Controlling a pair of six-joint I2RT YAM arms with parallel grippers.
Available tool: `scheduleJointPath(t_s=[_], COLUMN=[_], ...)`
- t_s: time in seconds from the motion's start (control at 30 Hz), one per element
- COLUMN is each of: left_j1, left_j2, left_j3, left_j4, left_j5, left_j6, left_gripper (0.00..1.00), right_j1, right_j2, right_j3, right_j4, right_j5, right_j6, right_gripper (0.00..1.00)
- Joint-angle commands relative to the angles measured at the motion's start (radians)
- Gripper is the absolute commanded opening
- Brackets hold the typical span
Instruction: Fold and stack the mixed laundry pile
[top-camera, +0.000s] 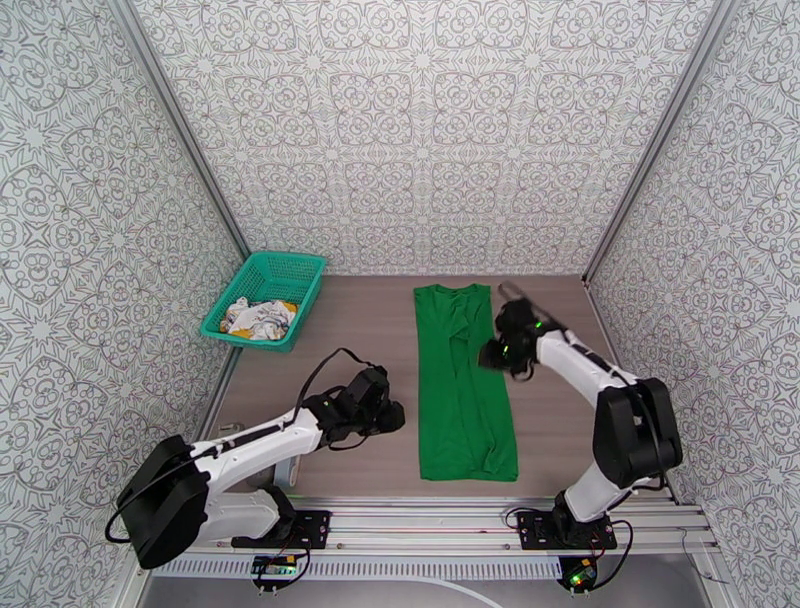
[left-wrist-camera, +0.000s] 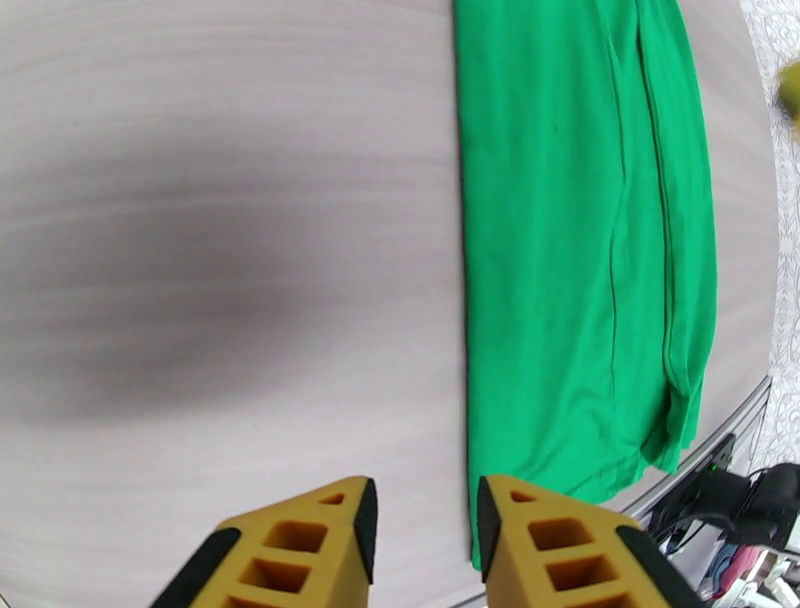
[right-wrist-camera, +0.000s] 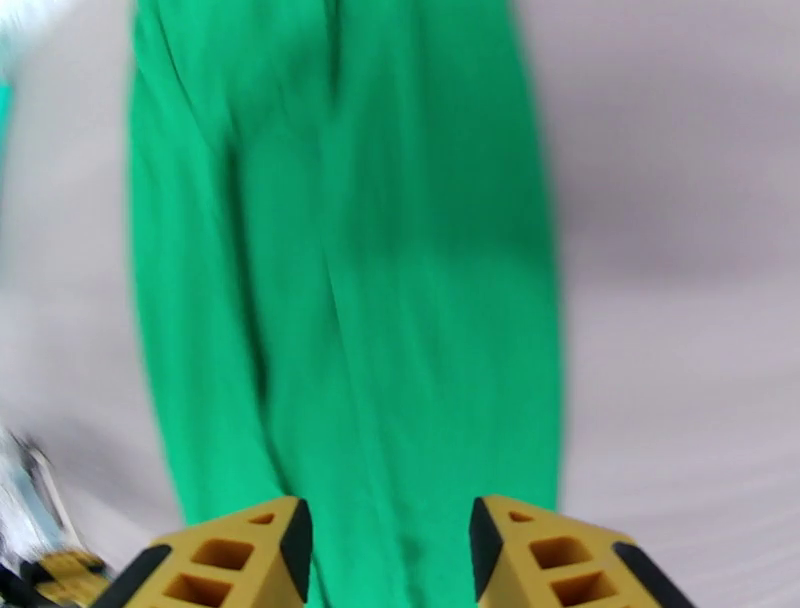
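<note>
The bright green cloth shirt (top-camera: 463, 390) is lying folded lengthwise mid-table. The white printed garment (top-camera: 258, 318) is sitting half-hidden inside the teal mesh basket (top-camera: 285, 258). The left gripper (left-wrist-camera: 425, 505) and right gripper (right-wrist-camera: 390, 525) are hovering parted, empty.

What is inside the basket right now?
A crumpled white printed garment lies in the basket, toward its near end. Whatever sits beneath the garment is covered.

Overhead and close wrist views share the shirt (top-camera: 463, 380).
</note>
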Motion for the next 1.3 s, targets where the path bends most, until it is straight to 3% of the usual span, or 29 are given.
scheduleJointPath(t_s=[0.0, 0.1, 0.33, 0.6, 1.03, 1.27], left_j1=[-0.017, -0.06, -0.223, -0.339, -0.379, -0.372], left_j2=[0.027, 0.031, 0.09, 0.164, 0.229, 0.305], left_j3=[0.038, 0.031, 0.009, -0.006, -0.014, 0.014], left_j4=[0.025, 0.004, 0.05, 0.105, 0.105, 0.155], left_j5=[0.041, 0.016, 0.024, 0.049, 0.068, 0.091], left_j6=[0.009, -0.037, -0.215, -0.345, -0.405, -0.38], left_gripper=[0.34, 0.37, 0.52, 0.55, 0.58, 0.45], right_j1=[0.027, 0.023, -0.002, -0.002, 0.0, 0.0], right_j2=[-0.115, -0.237, -0.454, -0.581, -0.604, -0.582], right_j3=[-0.115, -0.23, -0.393, -0.578, -0.646, -0.619], right_j4=[-0.015, -0.068, -0.216, -0.231, -0.258, -0.233], right_j5=[0.045, 0.076, 0.001, -0.11, -0.162, -0.119], right_j6=[0.045, 0.076, 0.194, 0.338, 0.332, 0.342], right_gripper=[0.48, 0.49, 0.5, 0.47, 0.46, 0.4])
